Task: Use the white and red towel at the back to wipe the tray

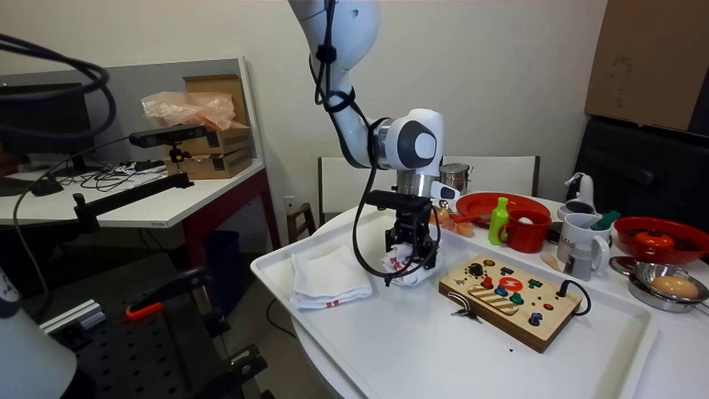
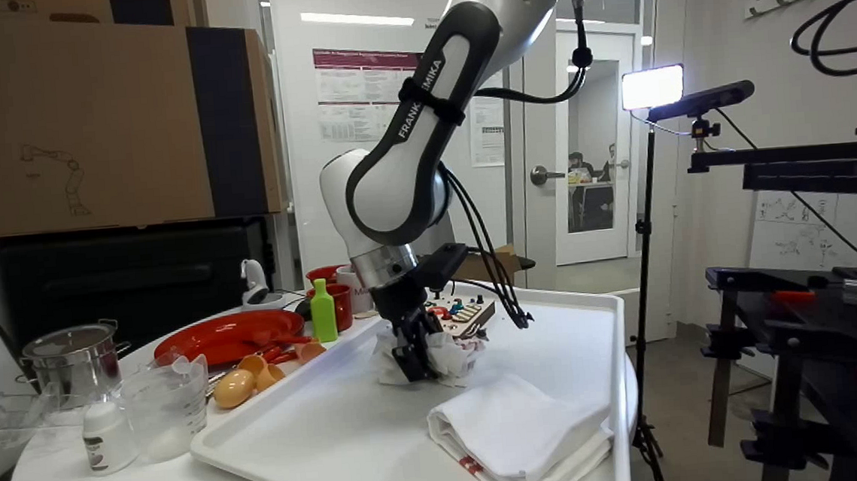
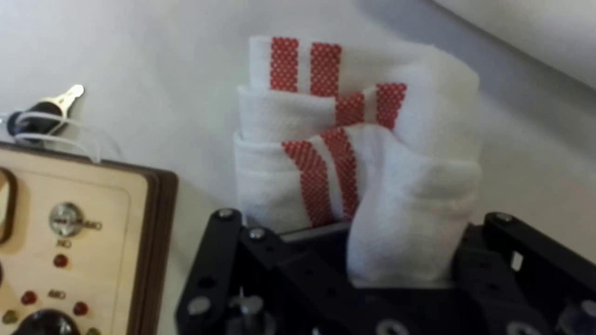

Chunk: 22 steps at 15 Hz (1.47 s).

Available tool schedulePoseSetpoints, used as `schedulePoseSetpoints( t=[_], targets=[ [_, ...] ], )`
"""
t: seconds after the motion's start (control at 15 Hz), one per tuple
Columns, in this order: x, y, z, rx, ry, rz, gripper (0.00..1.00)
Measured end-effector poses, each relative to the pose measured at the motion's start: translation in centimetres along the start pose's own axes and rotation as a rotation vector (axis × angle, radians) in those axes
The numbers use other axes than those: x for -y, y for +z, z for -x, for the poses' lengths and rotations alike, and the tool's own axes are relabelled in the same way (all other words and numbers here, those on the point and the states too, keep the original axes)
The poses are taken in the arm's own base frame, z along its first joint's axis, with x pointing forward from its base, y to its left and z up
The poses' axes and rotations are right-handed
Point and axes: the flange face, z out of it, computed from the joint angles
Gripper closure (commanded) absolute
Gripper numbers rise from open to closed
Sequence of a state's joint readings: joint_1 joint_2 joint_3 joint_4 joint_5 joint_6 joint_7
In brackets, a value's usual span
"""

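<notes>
A white towel with red stripes point(image 1: 418, 277) lies bunched on the white tray point(image 1: 399, 338), and it shows in both exterior views point(image 2: 452, 357). In the wrist view the towel point(image 3: 419, 135) is stacked in loose folds with paired red stripes. My gripper point(image 1: 411, 252) points down at the tray, its black fingers on either side of the cloth. It appears shut on the towel, which bulges up between the fingers. The fingertips are hidden by cloth. A second white towel point(image 1: 331, 277), neatly folded with a small red stripe, lies on the tray apart from my gripper, also in an exterior view point(image 2: 517, 434).
A wooden box with knobs and switches point(image 1: 509, 299) stands on the tray beside the gripper, with keys point(image 1: 464, 307) at its edge. Beyond the tray rim are a green bottle point(image 1: 498, 221), red mug point(image 1: 526, 233), red plate point(image 1: 476, 205), eggshells point(image 2: 260, 369) and a measuring cup point(image 2: 165, 410).
</notes>
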<state>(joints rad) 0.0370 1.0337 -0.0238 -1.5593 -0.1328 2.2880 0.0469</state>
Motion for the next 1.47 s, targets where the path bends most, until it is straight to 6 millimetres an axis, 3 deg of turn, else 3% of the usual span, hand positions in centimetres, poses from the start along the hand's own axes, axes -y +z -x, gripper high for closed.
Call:
schedulePoseSetpoints(
  t=[0.33,0.67,1.07,1.47],
  targets=[
    [-0.6,0.6,2.0,-0.018,0.044,-0.040,1.00],
    [0.3,-0.5,1.3,-0.084,0.011,-0.014,1.00],
    [5.6,-2.9,-0.3,-0.153,-0.135,0.053,1.00],
    [9.4,-2.6,-1.3,-0.168,-0.264,0.089,1.00]
  ],
)
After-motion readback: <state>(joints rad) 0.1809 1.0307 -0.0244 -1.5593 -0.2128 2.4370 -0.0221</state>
